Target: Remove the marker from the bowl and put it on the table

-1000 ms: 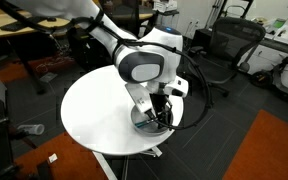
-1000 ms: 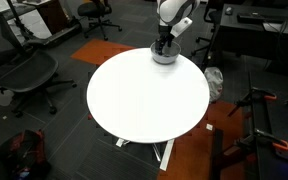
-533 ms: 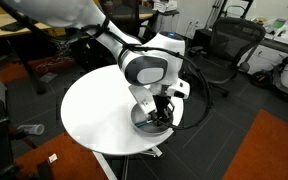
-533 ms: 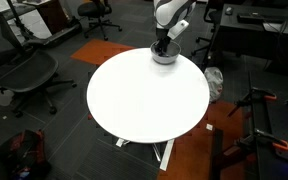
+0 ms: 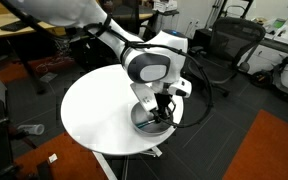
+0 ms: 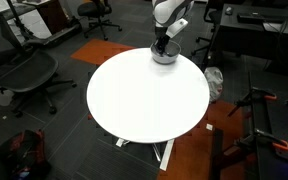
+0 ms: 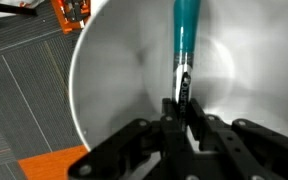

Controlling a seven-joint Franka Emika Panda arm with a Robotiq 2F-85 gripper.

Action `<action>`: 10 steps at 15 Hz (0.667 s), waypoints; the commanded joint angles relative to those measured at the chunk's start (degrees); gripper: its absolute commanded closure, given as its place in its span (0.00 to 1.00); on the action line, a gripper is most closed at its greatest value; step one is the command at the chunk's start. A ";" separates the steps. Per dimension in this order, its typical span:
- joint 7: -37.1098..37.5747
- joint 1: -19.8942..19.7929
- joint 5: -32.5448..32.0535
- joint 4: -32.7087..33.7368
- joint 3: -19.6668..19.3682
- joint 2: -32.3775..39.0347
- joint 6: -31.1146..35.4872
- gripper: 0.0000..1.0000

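Note:
In the wrist view the teal-blue marker lies inside the light grey-white bowl, its darker end pinched between my black fingers. My gripper is shut on that end. In both exterior views the gripper reaches straight down into the bowl, which sits near the edge of the round white table. The arm hides the marker in one of the exterior views.
Office chairs and wooden desks ring the table. Orange carpet and dark grey carpet cover the floor. Most of the white tabletop is bare. The bowl stands close to the table's rim.
The jaws went from open around the marker to shut on its dark end. The arm has barely shifted and still reaches into the bowl.

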 commanded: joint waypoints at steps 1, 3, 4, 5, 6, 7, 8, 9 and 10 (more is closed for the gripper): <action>2.94 1.96 -1.35 -4.69 -1.38 -6.36 -0.09 0.95; 4.24 3.09 -2.38 -7.63 -2.07 -9.96 1.23 0.95; 5.04 3.78 -2.96 -8.95 -2.54 -11.72 1.33 0.95; 5.16 4.37 -3.43 -11.03 -2.75 -14.12 1.26 0.95; 5.72 5.00 -3.92 -12.82 -2.87 -16.16 1.40 0.95; 5.89 5.69 -4.48 -15.16 -2.88 -18.54 1.77 0.95; 6.27 6.37 -5.16 -17.25 -2.85 -20.70 1.94 0.95; 7.06 7.41 -6.17 -19.71 -2.87 -22.85 2.51 0.95; 7.57 8.31 -6.99 -21.67 -2.75 -24.64 2.85 0.95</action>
